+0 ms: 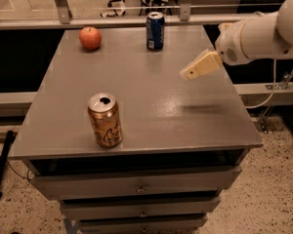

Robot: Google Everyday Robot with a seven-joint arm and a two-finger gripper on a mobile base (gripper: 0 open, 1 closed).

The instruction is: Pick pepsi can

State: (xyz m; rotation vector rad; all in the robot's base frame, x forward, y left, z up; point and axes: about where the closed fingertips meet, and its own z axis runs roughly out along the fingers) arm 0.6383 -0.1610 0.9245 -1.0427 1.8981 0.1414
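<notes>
My hand (187, 74) hangs above the right side of the counter (151, 89), off the surface and touching nothing. It is a cream wedge pointing down and to the left. I can't tell from this view whether it is wide or narrow. Nothing is held in it. The white arm (263, 33) comes in from the right edge of the view.

The pepsi can (155, 31) stands upright at the far edge of the counter, about centre. It is dark blue with a silver top. It is well apart from my hand, further back and to the left of it.

An apple (90, 38) sits at the far left of the counter, well apart from the pepsi can. A gold can (105, 120) stands upright near the front left edge, with its tab opening visible on top. It is well apart from the other things.

A dark smudge of shadow lies on the counter below my hand. Drawers (136, 184) with small knobs sit under the counter. The floor (278, 189) is speckled, and a cable (264, 99) runs down on the right. A metal rail (112, 21) runs behind the counter.
</notes>
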